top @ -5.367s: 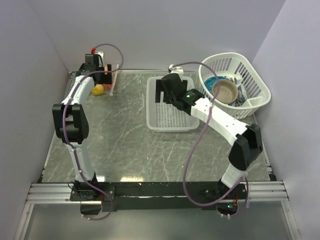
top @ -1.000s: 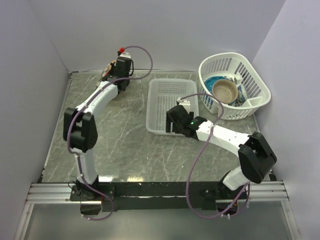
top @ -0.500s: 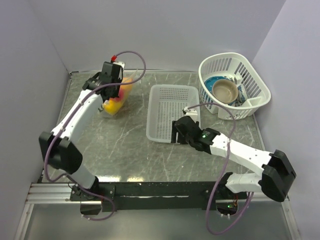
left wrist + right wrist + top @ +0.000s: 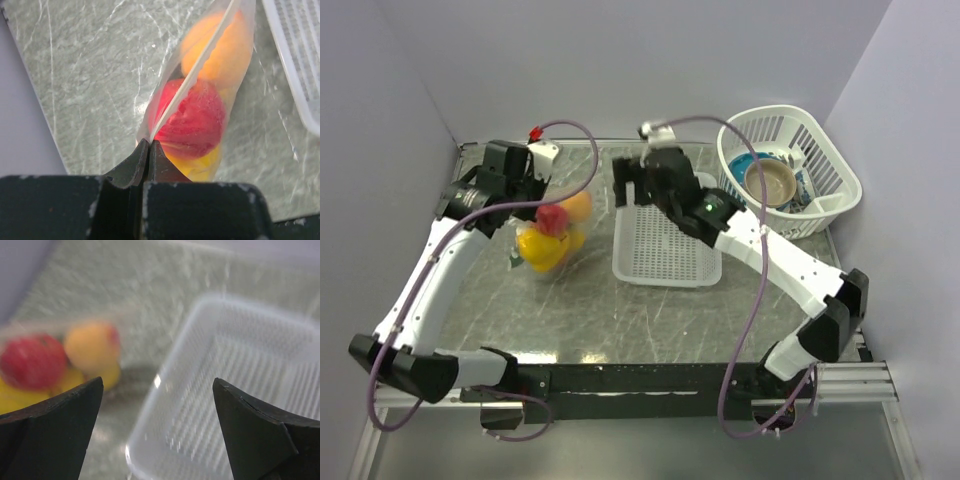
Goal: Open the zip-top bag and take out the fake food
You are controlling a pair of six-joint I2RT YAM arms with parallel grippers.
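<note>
We now hold the bag [image 4: 552, 238] up over the left half of the bench, moved in from the far-left corner where it lay a few seconds ago. The toy fruit [image 4: 192, 117] (red, orange and yellow pieces) sags inside. Our left gripper [image 4: 148, 145] is pinched shut on one end of the white zip strip. Half a second ago our right gripper [image 4: 632, 185] sat low by the near edge of the flat basket [image 4: 665, 278]. Now it is by the basket's far-left corner, jaws spread, facing the bag. We judge that it is set to take the other lip and that opening has not begun.
</note>
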